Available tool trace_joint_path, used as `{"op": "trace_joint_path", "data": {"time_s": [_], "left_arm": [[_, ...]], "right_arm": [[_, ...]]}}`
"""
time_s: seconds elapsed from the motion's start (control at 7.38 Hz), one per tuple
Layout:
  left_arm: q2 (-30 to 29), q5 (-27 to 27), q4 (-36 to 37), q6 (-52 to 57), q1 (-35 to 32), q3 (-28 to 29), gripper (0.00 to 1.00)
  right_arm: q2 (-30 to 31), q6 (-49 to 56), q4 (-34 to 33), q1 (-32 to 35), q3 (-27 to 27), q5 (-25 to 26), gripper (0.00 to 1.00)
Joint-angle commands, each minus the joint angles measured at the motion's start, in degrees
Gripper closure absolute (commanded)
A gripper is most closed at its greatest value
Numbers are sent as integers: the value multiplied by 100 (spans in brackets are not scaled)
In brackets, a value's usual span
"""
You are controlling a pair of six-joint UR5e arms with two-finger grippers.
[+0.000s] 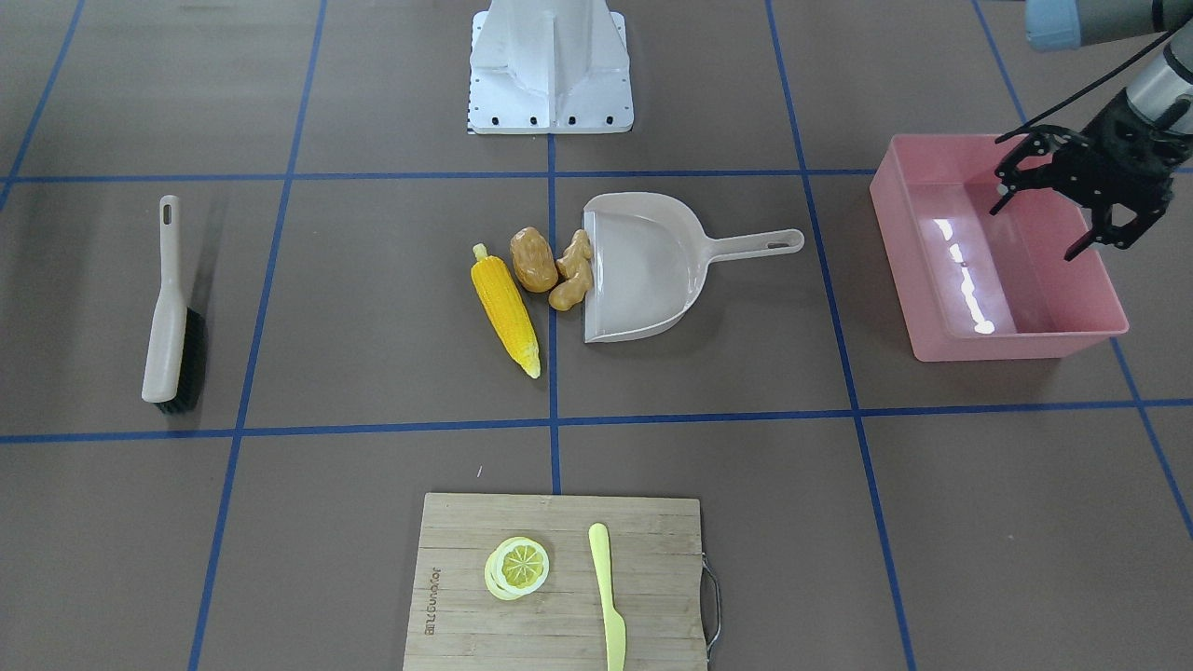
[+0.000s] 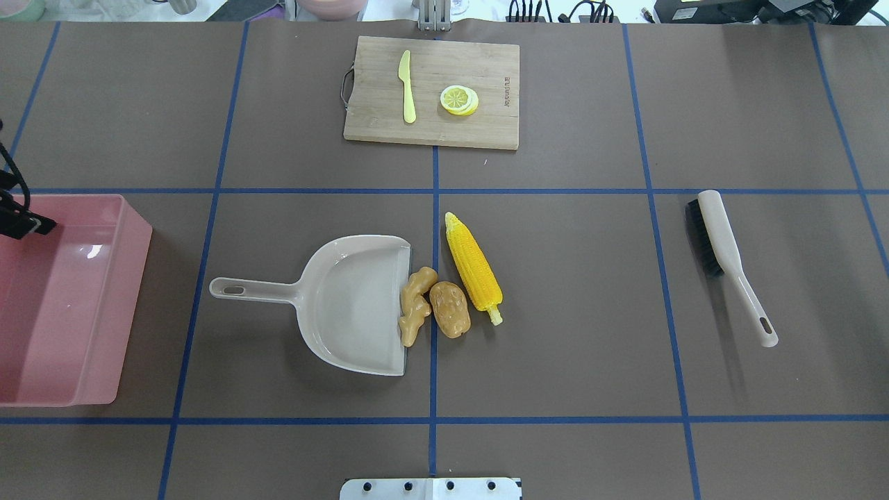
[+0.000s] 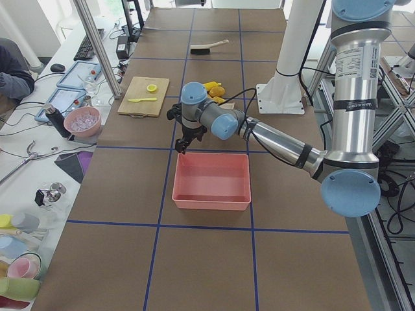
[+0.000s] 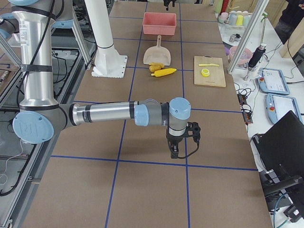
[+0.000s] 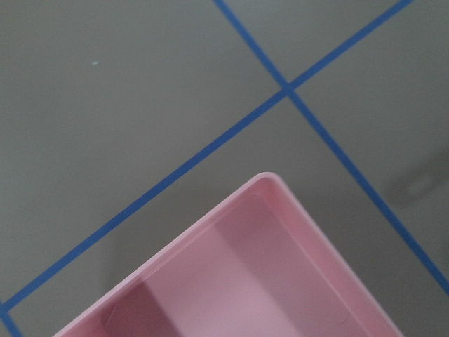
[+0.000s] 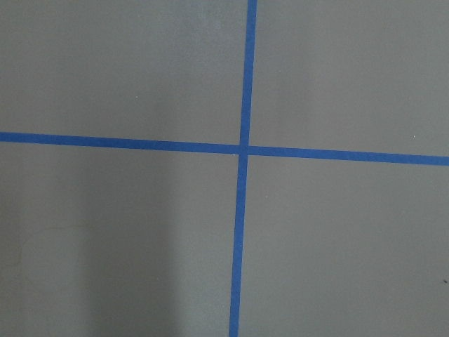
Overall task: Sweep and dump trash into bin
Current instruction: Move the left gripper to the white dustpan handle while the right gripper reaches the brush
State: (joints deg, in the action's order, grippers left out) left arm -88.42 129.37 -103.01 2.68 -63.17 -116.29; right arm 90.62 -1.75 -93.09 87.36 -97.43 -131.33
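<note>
Trash [image 2: 449, 309] lies mid-desk at the dustpan [image 2: 347, 305] mouth, its handle pointing toward the nearer left gripper [image 1: 1033, 233], wide open and empty over the left-edge bin [image 1: 1016, 345]; the right gripper [image 4: 174, 148] is wide open too.

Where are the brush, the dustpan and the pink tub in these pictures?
brush [image 2: 722, 243]: overhead exterior view, on the beige back beside the bristles.
dustpan [image 2: 347, 305]: overhead exterior view, on the bare floor of its scoop.
pink tub [image 1: 1016, 345]: exterior front-facing view, on its near outer wall.
</note>
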Motion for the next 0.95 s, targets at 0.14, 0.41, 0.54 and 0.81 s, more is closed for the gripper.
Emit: {"op": "trace_joint_path", "data": {"time_s": [0.14,0.41,0.54,0.81], "left_arm": [[-62,-665,-571,223,839,-43,2],[-298,-676,-729,767,1226,-122,2],[-447,-772,-1025,804,1777,-105,2],[-466,-896,-1599,795,2333,44,2]], "right_arm": [[0,-10,2,9,-82,-208,0],[-96,-54,2,-9,-345,-393,0],[-88,-254,2,-96,-573,-515,0],[-45,-658,2,-637,-1064,-927,0]]}}
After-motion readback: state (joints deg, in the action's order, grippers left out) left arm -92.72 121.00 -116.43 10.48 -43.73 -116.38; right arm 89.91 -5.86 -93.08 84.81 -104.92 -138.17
